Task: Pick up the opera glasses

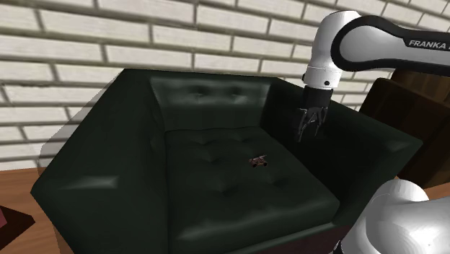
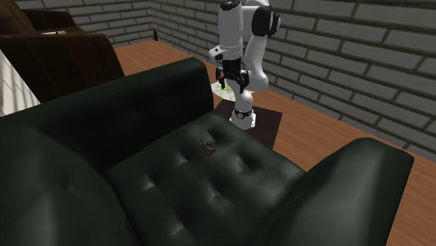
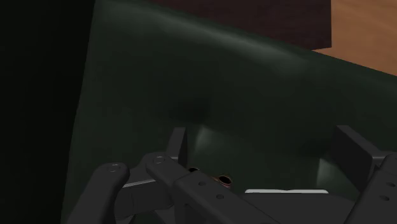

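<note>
The opera glasses (image 1: 258, 161) are a small dark reddish-brown pair lying on the tufted seat cushion of a dark green armchair (image 1: 216, 94), a little toward the shoulder view's right. In the second exterior view the opera glasses (image 2: 207, 147) lie near the seat's far edge. My gripper (image 1: 306, 135) hangs open above the seat beside the armrest, up and to the right of the glasses and well apart from them. From across the chair the gripper (image 2: 232, 85) points downward. In the wrist view the open gripper (image 3: 264, 143) holds nothing, and two small brown rings (image 3: 222, 180) peek out by its linkage.
The chair's armrest (image 1: 375, 144) rises just under and beside the gripper, with the backrest (image 1: 209, 90) behind. A brick wall (image 1: 144, 36) stands at the back. Dark brown furniture (image 1: 411, 108) is close to the arm. My stand sits on a dark mat (image 2: 269, 124) on a wooden floor (image 2: 328, 126).
</note>
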You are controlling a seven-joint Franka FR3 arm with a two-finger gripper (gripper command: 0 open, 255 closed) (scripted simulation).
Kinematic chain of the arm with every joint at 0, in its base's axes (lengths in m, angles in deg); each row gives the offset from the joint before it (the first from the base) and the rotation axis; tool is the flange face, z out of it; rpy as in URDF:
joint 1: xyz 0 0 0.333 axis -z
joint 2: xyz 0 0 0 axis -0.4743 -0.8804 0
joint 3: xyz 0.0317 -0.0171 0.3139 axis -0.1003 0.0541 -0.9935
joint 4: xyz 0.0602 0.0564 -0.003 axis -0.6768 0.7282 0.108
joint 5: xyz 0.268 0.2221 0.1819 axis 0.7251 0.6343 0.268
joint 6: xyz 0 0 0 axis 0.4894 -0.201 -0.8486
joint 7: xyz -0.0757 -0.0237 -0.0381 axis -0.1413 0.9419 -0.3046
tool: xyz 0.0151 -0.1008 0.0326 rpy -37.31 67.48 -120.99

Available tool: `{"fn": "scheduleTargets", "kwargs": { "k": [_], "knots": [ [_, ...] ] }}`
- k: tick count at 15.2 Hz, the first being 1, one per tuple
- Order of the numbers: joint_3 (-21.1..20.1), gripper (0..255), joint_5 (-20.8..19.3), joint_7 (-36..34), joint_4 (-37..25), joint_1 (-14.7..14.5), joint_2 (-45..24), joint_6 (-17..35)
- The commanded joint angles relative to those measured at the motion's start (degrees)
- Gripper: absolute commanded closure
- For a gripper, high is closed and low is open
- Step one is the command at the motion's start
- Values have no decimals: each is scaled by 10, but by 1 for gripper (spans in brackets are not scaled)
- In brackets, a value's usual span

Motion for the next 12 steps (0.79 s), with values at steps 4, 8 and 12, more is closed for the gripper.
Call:
{"fn": "scheduleTargets", "kwargs": {
  "k": [4,8,12],
  "knots": [
    [7,0,-19,38,42,-7,-14,76],
    [17,0,-44,84,87,-14,-49,182],
    [27,0,-67,126,117,-21,-102,294]
  ]
}}
